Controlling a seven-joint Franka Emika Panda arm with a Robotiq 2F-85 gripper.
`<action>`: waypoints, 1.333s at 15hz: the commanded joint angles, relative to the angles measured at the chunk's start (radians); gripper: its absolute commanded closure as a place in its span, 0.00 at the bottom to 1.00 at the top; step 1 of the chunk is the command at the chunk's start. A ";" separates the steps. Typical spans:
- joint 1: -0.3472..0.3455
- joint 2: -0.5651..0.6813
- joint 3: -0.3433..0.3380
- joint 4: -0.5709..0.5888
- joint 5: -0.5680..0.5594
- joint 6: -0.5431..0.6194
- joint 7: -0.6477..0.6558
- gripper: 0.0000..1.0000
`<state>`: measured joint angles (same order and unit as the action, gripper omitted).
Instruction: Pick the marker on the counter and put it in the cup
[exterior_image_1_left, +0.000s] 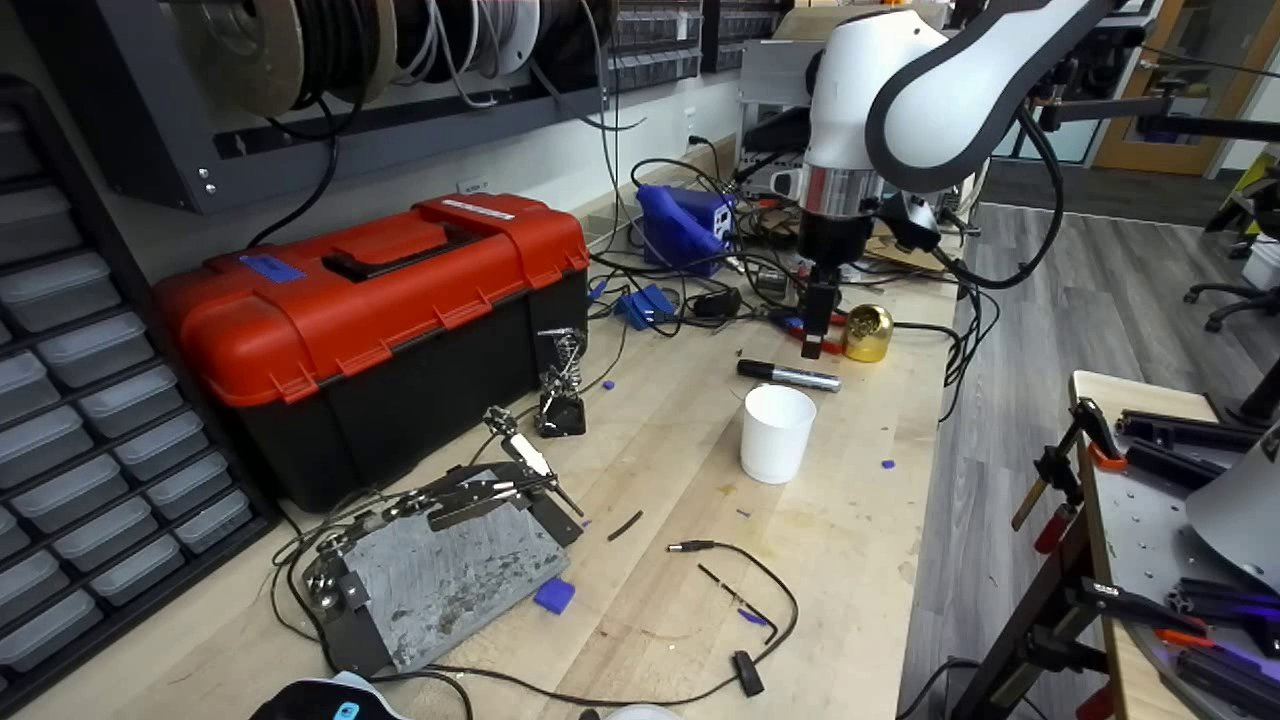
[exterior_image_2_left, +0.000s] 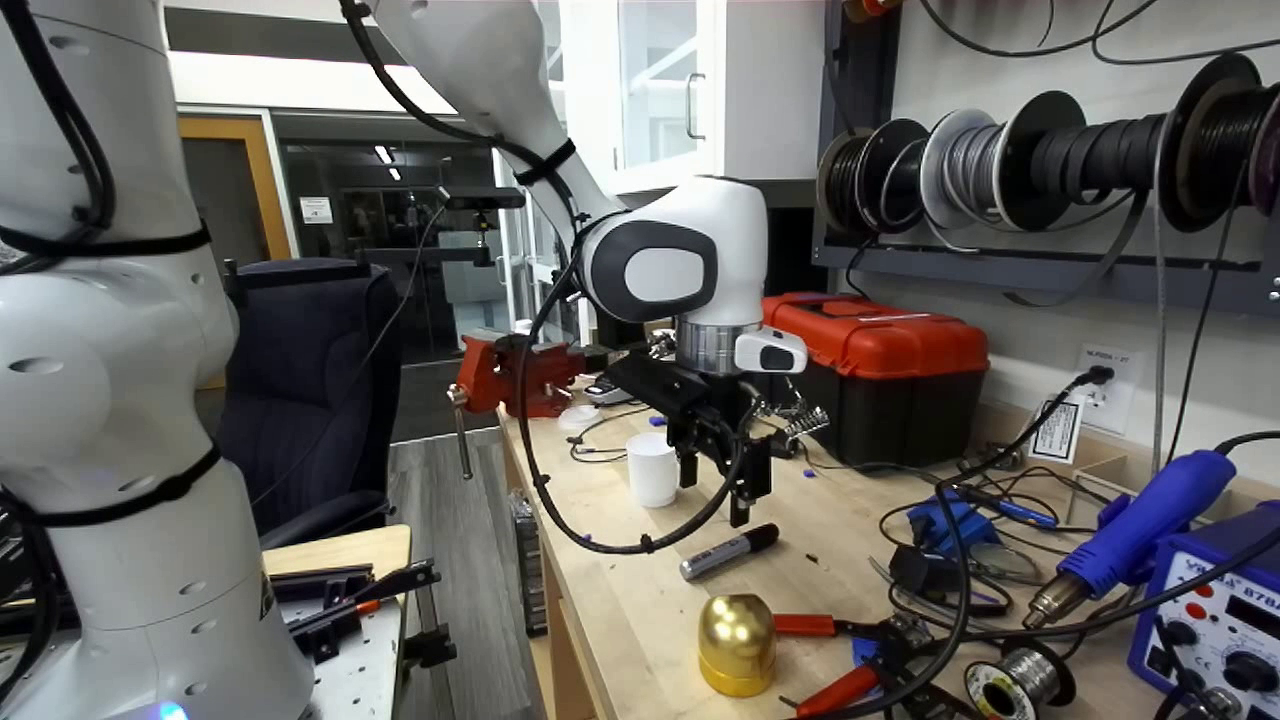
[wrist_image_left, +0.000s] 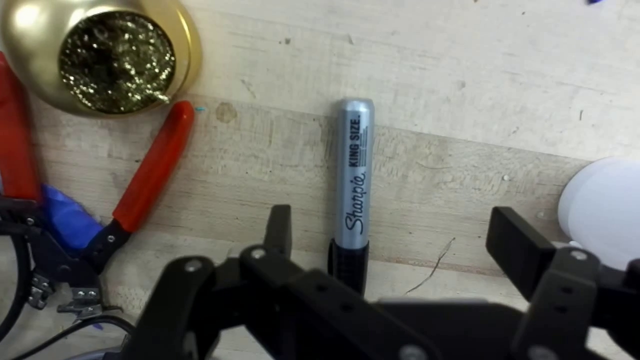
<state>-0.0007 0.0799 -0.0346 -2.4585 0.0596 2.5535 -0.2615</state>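
The marker, a silver Sharpie with a black cap, lies flat on the light-wood counter (exterior_image_1_left: 850, 560). It shows in both exterior views (exterior_image_1_left: 790, 376) (exterior_image_2_left: 728, 552) and in the wrist view (wrist_image_left: 354, 175). The white cup stands upright close beside it in both exterior views (exterior_image_1_left: 777, 435) (exterior_image_2_left: 652, 470); part of it shows at the right edge of the wrist view (wrist_image_left: 607, 210). My gripper (wrist_image_left: 392, 230) is open and empty, pointing down above the counter near the marker (exterior_image_1_left: 815, 345) (exterior_image_2_left: 715, 490). In the wrist view the marker lies between the fingers, nearer the left one; its cap end is partly hidden.
A gold tip cleaner (exterior_image_1_left: 867, 333) and red-handled pliers (wrist_image_left: 152, 165) lie close to the marker. A red-lidded toolbox (exterior_image_1_left: 400, 330) stands by the wall. Cables, a blue soldering station (exterior_image_2_left: 1225, 600) and a helping-hands stand (exterior_image_1_left: 560, 390) are also on the counter.
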 joint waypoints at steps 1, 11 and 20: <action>-0.012 0.004 0.014 -0.002 -0.002 -0.004 -0.002 0.00; -0.009 0.048 0.032 -0.025 -0.033 0.044 0.000 0.00; -0.012 0.059 0.045 -0.083 -0.037 0.161 -0.012 0.00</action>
<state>-0.0005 0.1443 -0.0020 -2.5035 0.0273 2.6560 -0.2615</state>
